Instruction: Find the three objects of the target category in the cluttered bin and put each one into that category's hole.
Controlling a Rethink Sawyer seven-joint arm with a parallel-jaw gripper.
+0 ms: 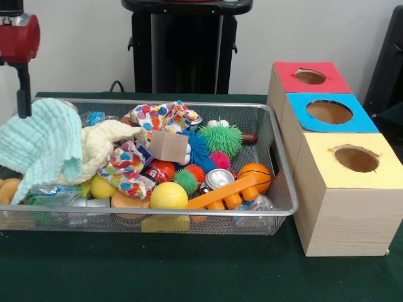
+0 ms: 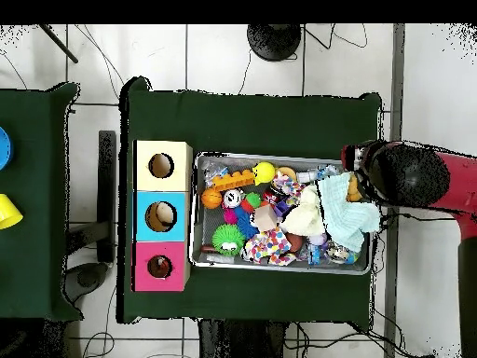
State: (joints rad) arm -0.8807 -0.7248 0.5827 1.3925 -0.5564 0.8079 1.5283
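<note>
Front view: wire bin (image 1: pixel 284 165) on green counter (image 1: pixel 189 270), crammed with toys. Mint cloth (image 1: pixel 44 145) heaped at left end, dark stem of gripper (image 1: pixel 24 94) just above it; jaws hidden, cannot tell if clenched. Orange ball (image 1: pixel 255 176) near right wall. Three boxes (image 1: pixel 343 189) beside bin, red, blue, yellow tops, each holed.

Overhead view: arm (image 2: pixel 419 177) over bin's cloth end; boxes at opposite end.

A wire-mesh bin (image 1: pixel 280 157) holds mixed clutter: a mint cloth (image 1: pixel 44 145), a cream cloth (image 1: pixel 104 143), spiky balls and a small basketball (image 1: pixel 255 176). Beside it stand 3 boxes, red (image 1: pixel 312 77), blue (image 1: pixel 330 112) and yellow (image 1: pixel 352 160), each with 1 round hole.
</note>
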